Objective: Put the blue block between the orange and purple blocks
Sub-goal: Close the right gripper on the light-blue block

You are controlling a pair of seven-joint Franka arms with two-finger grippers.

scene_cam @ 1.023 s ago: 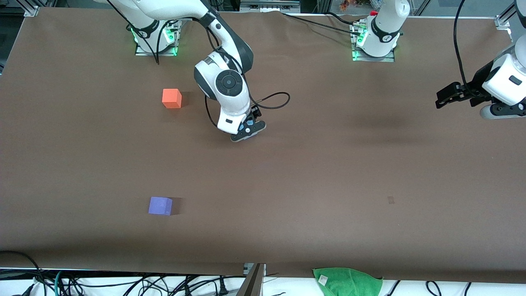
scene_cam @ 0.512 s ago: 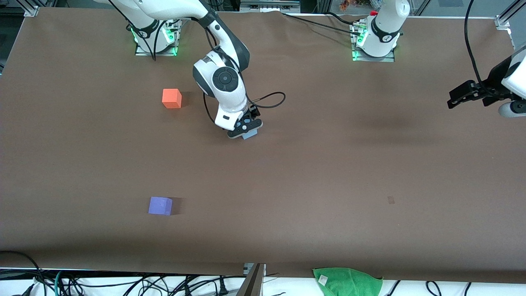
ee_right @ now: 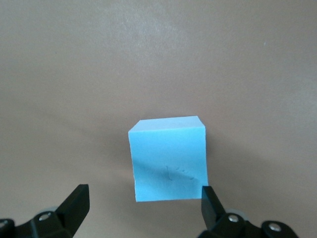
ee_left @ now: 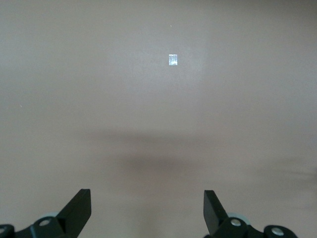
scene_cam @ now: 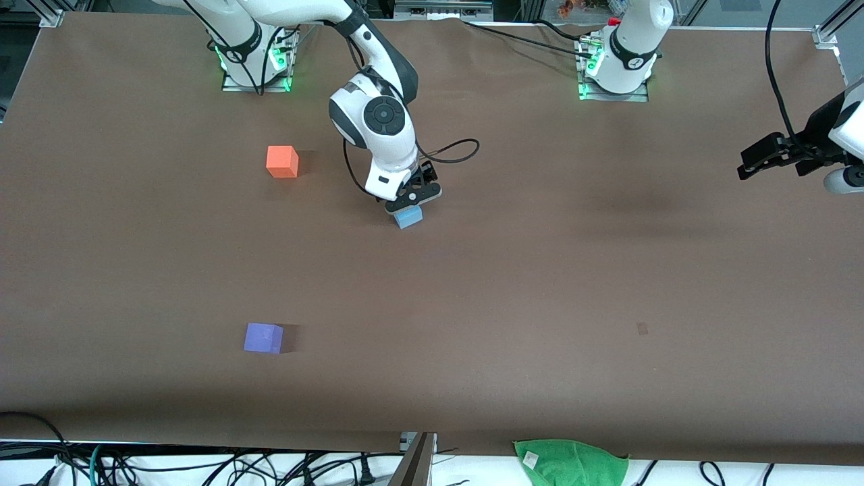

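Note:
The blue block (scene_cam: pixel 408 217) (ee_right: pixel 168 158) rests on the brown table, near its middle. My right gripper (scene_cam: pixel 412 196) (ee_right: pixel 144 203) hangs open just above the block. Nothing is between its fingers (ee_right: pixel 78 201), and the block lies just ahead of the fingertips. The orange block (scene_cam: pixel 281 161) sits toward the right arm's end of the table, not far from that arm's base. The purple block (scene_cam: pixel 263 337) lies nearer to the front camera, almost in line with the orange one. My left gripper (scene_cam: pixel 750 161) (ee_left: pixel 147 208) waits open over bare table at the left arm's end.
A green cloth (scene_cam: pixel 570 461) lies off the table's front edge, beside loose cables. A small pale mark (scene_cam: pixel 642 329) (ee_left: pixel 173 60) is on the brown table (scene_cam: pixel 513 283) toward the left arm's end.
My right gripper has drawn back toward the arm bases, uncovering the blue block, which stays put. The left arm drifted toward its end of the table and then held still.

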